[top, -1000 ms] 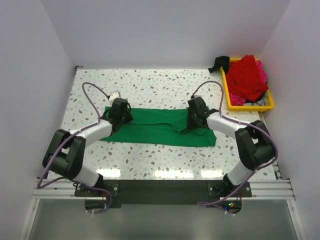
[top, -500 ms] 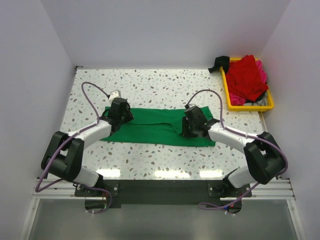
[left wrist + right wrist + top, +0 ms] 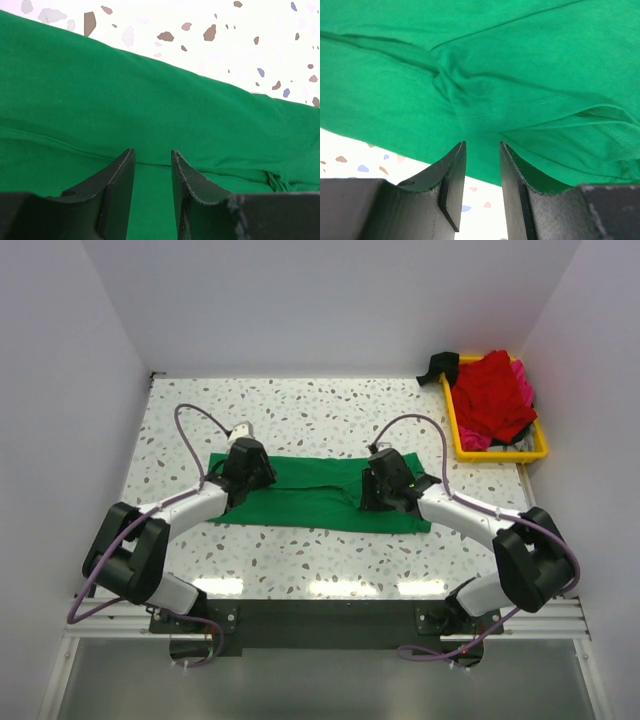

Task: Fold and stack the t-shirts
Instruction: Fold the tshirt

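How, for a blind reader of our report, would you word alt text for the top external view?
A bright green t-shirt lies spread across a speckled table, with the left gripper at its left end and the right gripper right of its middle. A yellow tray at the far right corner holds red and pink shirts.

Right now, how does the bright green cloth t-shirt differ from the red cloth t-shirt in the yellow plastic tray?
The bright green cloth t-shirt lies spread flat on the table; the red cloth t-shirt is heaped, crumpled, in the yellow plastic tray. The left gripper and right gripper are over the green one; neither is near the red one. Both shirts are plain cloth.
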You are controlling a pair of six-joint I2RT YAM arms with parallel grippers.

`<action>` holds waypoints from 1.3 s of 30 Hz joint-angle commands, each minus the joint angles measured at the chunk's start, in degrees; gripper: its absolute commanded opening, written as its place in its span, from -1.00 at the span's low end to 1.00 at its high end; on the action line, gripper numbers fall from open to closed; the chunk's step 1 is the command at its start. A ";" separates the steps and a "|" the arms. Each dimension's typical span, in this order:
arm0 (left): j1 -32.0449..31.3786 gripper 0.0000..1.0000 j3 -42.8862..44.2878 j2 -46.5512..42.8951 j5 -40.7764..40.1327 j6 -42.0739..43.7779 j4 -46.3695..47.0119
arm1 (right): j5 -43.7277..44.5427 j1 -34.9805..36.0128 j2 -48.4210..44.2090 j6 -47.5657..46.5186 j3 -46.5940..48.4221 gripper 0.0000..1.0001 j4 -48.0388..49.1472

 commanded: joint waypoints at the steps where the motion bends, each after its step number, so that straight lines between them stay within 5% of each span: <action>1: -0.47 -0.20 1.69 -0.86 0.17 1.27 2.90 | 1.27 1.97 0.16 -1.59 3.38 -0.26 1.02; 27: -1.35 -0.21 2.22 1.16 0.52 0.83 3.07 | 4.70 4.44 10.44 -3.70 7.51 -0.31 0.15; 39: -1.35 -0.21 2.39 0.63 0.26 1.00 2.63 | 4.44 4.35 10.54 -3.61 10.50 -0.67 -2.58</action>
